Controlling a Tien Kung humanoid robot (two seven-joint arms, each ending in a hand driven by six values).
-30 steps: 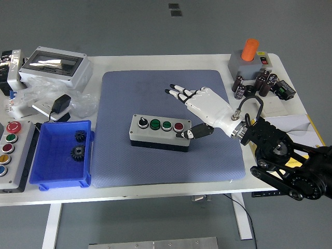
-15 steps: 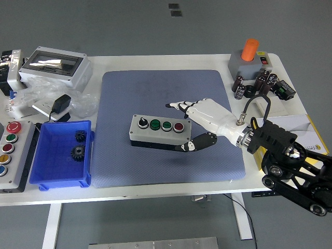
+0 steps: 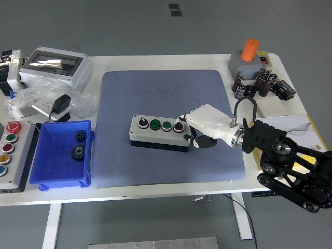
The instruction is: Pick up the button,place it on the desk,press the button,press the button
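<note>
Grey button box (image 3: 160, 133), blue mat (image 3: 166, 93), white hand (image 3: 199, 127), blue bin (image 3: 61, 171)

A grey button box (image 3: 158, 133) sits in the middle of a blue mat (image 3: 171, 93) on the white table (image 3: 155, 59), its top showing a black knob, two green buttons and a red one. The right hand (image 3: 199, 126) (white shell, black fingertips) comes in from the right, fingers curled, one fingertip down on the red button (image 3: 179, 126) at the box's right end. To the left, a blue bin (image 3: 59, 179) holds two dark gears (image 3: 78, 144). An orange-topped grey unit (image 3: 250, 58) stands at the far right corner.
</note>
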